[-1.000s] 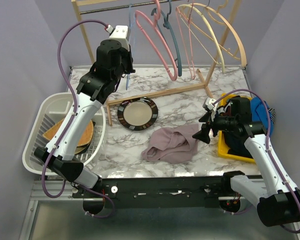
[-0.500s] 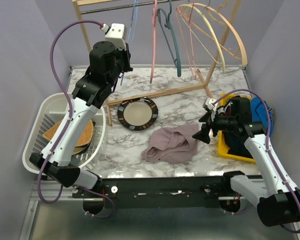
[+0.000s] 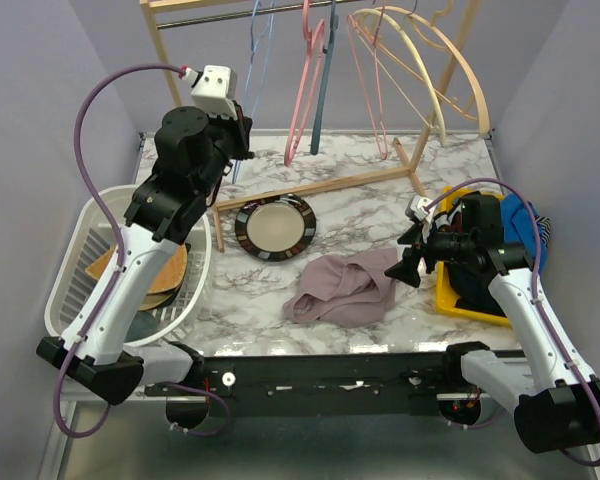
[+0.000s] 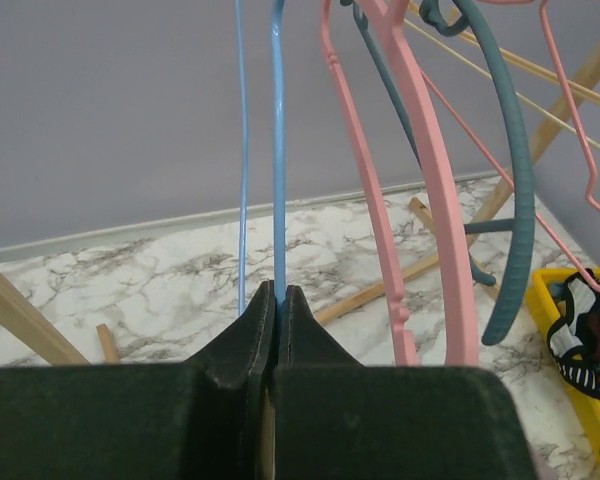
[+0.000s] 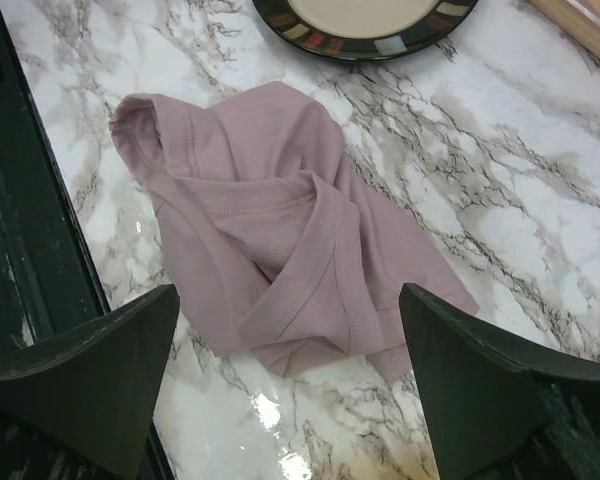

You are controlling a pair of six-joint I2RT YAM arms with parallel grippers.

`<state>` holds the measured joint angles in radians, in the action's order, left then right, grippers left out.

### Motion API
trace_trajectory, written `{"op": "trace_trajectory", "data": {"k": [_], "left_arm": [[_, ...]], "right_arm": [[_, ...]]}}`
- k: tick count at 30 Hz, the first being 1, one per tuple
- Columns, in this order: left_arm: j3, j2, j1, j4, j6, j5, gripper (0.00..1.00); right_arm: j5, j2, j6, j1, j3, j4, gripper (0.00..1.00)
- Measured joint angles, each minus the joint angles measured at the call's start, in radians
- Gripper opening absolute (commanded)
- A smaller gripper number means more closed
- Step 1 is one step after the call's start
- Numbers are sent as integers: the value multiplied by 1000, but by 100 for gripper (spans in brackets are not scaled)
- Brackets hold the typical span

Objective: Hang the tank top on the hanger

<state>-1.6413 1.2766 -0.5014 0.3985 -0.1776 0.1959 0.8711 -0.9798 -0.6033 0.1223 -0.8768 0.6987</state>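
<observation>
Left hand (image 4: 277,293) has closed on the hanger (image 4: 278,150).

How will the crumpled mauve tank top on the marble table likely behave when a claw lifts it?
Probably floppy: the tank top lies in soft folds, so it should sag and drape. Likely light, since the fabric looks thin. Unlikely to roll: it lies slumped flat.

— Can you see the thin light-blue wire hanger (image 4: 277,150) whole?
— No. Its hook runs off the top edge, and its lower wire vanishes between my left jaws.
— The dark-rimmed round plate (image 5: 370,12)?
— Cut off above in my right wrist view.
</observation>
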Motion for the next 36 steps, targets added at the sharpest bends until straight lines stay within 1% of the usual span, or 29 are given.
{"op": "trace_trajectory", "data": {"k": [9, 12, 16, 19, 23, 27, 30, 34, 36], "left_arm": [[201, -175, 0, -16, -31, -35, 0], [309, -267, 0, -29, -54, -39, 0], [505, -447, 0, -38, -106, -54, 0], [615, -554, 0, -38, -146, -60, 0], [779, -696, 0, -33, -237, -84, 0], [892, -753, 0, -33, -317, -119, 0], [1001, -791, 0, -39, -389, -179, 0], [1070, -796, 0, -44, -443, -267, 0], [1079, -789, 0, -44, -454, -317, 0]], "right_arm": [[2, 0, -4, 0, 0, 6, 100], [5, 0, -13, 0, 0, 11, 100], [18, 4, -28, 0, 0, 21, 100], [37, 10, -44, 0, 0, 30, 100], [69, 17, -64, 0, 0, 37, 100], [100, 18, -82, 0, 0, 48, 100], [129, 5, -106, 0, -12, 79, 100], [163, -42, -164, 0, -67, 153, 100], [172, -55, -198, 0, -86, 184, 100]]}}
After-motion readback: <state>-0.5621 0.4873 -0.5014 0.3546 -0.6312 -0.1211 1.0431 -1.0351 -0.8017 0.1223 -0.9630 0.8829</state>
